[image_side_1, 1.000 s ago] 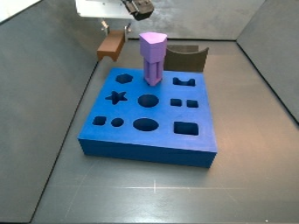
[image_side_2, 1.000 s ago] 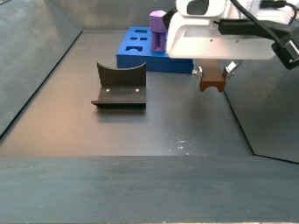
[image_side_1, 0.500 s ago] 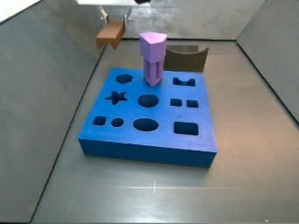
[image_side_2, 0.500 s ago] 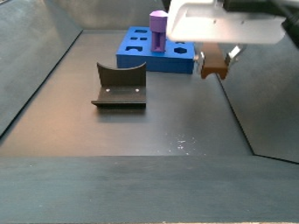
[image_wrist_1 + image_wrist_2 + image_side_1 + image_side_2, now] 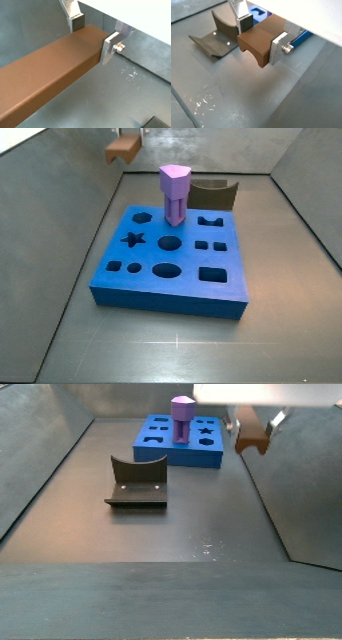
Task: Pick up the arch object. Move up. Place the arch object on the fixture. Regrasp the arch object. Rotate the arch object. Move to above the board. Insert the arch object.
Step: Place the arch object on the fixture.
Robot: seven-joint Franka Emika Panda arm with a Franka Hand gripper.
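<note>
Grey metal floor [image 5: 160, 343] with grey walls around. Blue board [image 5: 174, 278] lies flat on it, well below the jaws; star, circle, square and arch cutouts open, purple peg [image 5: 175, 194] upright in one. Fixture [image 5: 136, 481] stands on the floor beside the board, also well below the jaws; seen in both wrist views [image 5: 216, 35]. Gripper [image 5: 262, 35] is raised high, mostly out of both side views. Jaws clamp the arch object [image 5: 53, 75] across its width; silver fingers [image 5: 110, 46] press both flat sides. Arch notch shows on its end [image 5: 260, 46]. Arch object clear of floor [image 5: 253, 437].
</note>
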